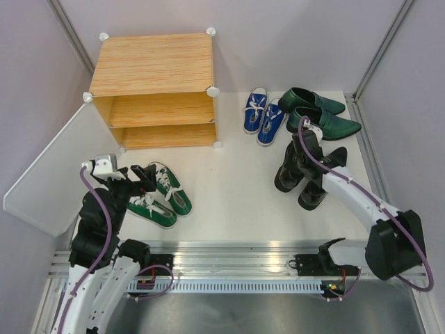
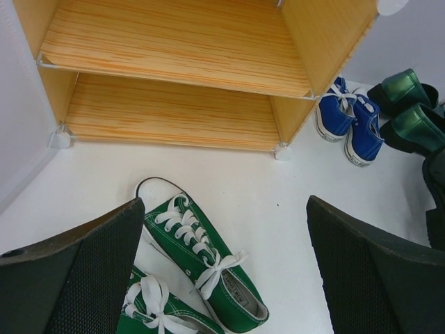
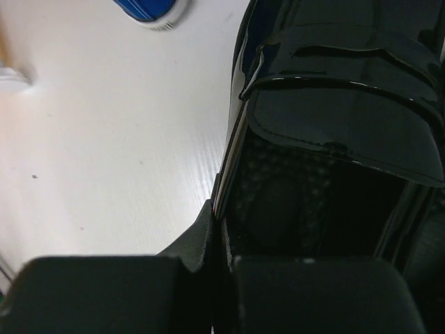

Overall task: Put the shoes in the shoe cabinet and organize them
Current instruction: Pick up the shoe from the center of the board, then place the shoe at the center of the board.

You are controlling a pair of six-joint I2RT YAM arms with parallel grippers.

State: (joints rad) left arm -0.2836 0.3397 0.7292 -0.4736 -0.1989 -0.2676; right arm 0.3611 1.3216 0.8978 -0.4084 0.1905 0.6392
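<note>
The shiny black loafers stand together towards the right edge of the white worktop (image 1: 236, 188), and the right gripper (image 3: 229, 223) is on one of them. In the right wrist view its fingers look pinched on the loafer's collar, one pad inside the shoe and one outside. That is a thin, slick wall to hold, so the lift wants to be straight up and slow, clearing the partner loafer, which touches it. The carry then runs across the worktop to the light wood-grain shoe cabinet (image 1: 153, 66) in the far-left corner. Its frosted white door panel (image 1: 49, 174) is swung wide and both shelves are bare. The route should pass nearer than the blue lace-up sneakers (image 1: 264, 115) and the glossy dark-green loafers (image 1: 320, 111) along the far edge. On the other side, the left gripper (image 2: 224, 209) hangs spread wide above the green canvas sneakers with white laces (image 1: 158, 196), near the front-left corner. My call is that it should clamp across a heel, not the loose laces.
</note>
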